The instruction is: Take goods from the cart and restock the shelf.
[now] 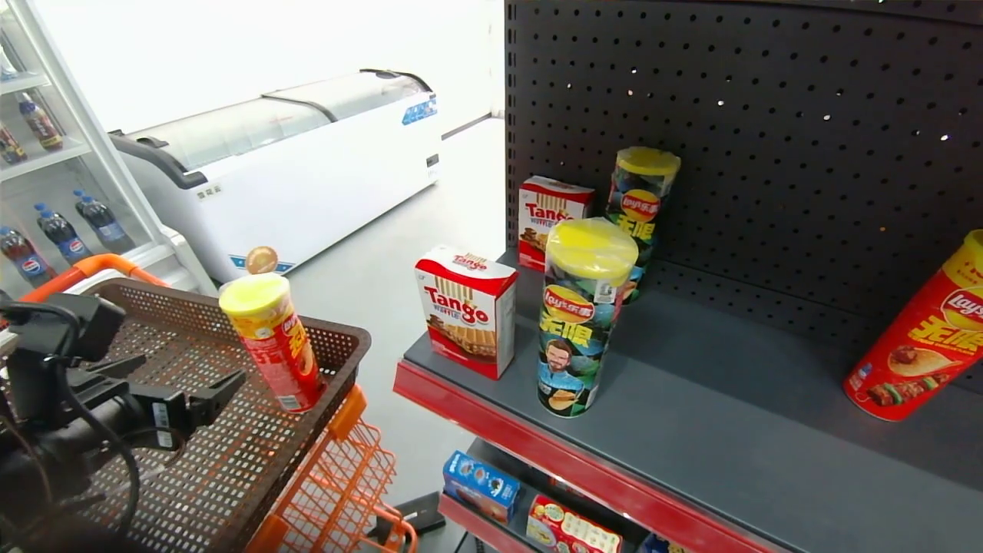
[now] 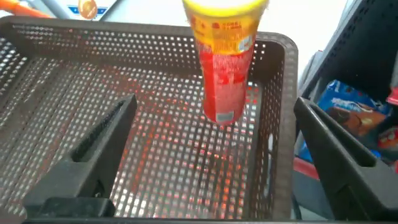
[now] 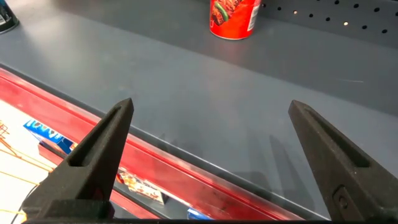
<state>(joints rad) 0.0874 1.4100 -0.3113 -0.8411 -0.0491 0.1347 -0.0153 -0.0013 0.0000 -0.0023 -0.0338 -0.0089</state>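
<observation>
can (image 1: 273,342): red tube, yellow lid; stands w/ slight lean in basket (image 1: 338,338), by its shelf-side corner.
handling: prob. light, thin-walled, glossy, so slippery; tall, tips easy, dents if squeezed hard.
hold: mid-body, below lid, gentle.
L gripper (image 2: 216,104): my fingers spread wide over basket, aimed at can, not touching.
R gripper (image 3: 211,104): spread too, holding nothing, over shelf (image 1: 729,399) front edge.
spot: bare shelf btwn blue can (image 1: 584,315) & far red can (image 1: 921,338).
</observation>
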